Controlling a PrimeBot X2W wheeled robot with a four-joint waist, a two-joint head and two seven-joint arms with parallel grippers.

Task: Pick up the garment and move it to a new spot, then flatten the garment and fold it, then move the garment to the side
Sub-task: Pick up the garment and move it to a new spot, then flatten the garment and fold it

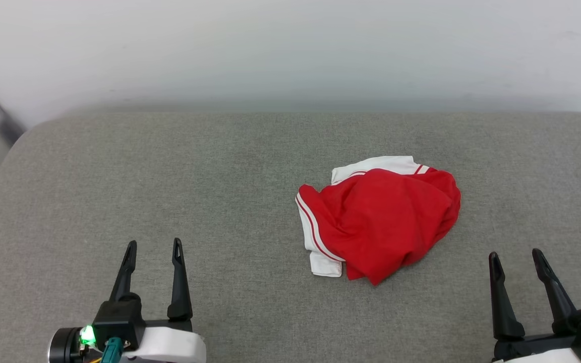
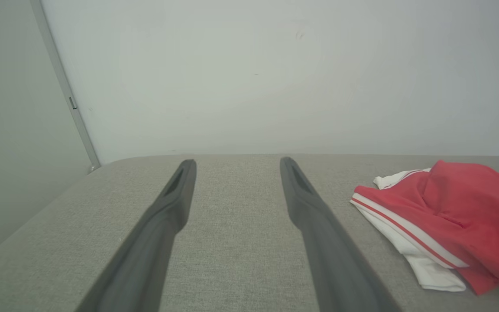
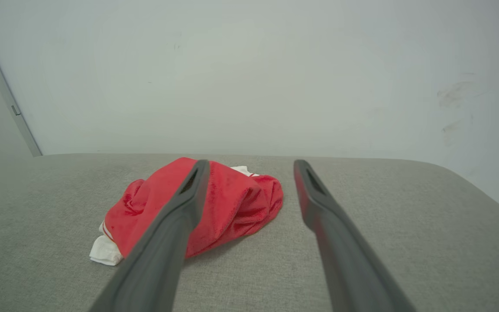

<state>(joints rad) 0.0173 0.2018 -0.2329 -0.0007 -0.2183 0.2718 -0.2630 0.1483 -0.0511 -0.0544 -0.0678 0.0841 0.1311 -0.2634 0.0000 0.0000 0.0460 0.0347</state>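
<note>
Here, in the head view, the garment (image 1: pixel 386 222) is seen lying crumpled in a red heap on the grey cushion (image 1: pixel 169 176). A white sleeve edged in red and white stripes is turned out on its left side, and more white cloth shows at its far edge. The left gripper (image 1: pixel 154 243) is held raised, well to the left of the garment and nearer the robot. Its two dark fingers are pointed forward and set wide apart, with nothing between them. The right gripper (image 1: pixel 515 253) is held to the right of the garment, also nearer the robot, with its fingers pointed forward in the same way. Its jaws are spread wide and empty. The cloth is touched by neither gripper.

In the left wrist view, the left gripper (image 2: pixel 237 161) is seen level above the cushion, its fingers aimed at the pale wall (image 2: pixel 249 78) beyond. The jaws are spread wide over bare fabric. The garment (image 2: pixel 461 216) lies off to the right of the fingers, clear of them, with the striped white sleeve on the side nearest them.

In the right wrist view, the right gripper (image 3: pixel 251 162) is likewise held level and spread wide, with nothing gripped. The garment (image 3: pixel 241 208) lies ahead and to the left, partly hidden behind the left-hand finger. A white corner is seen at its near left edge.
</note>
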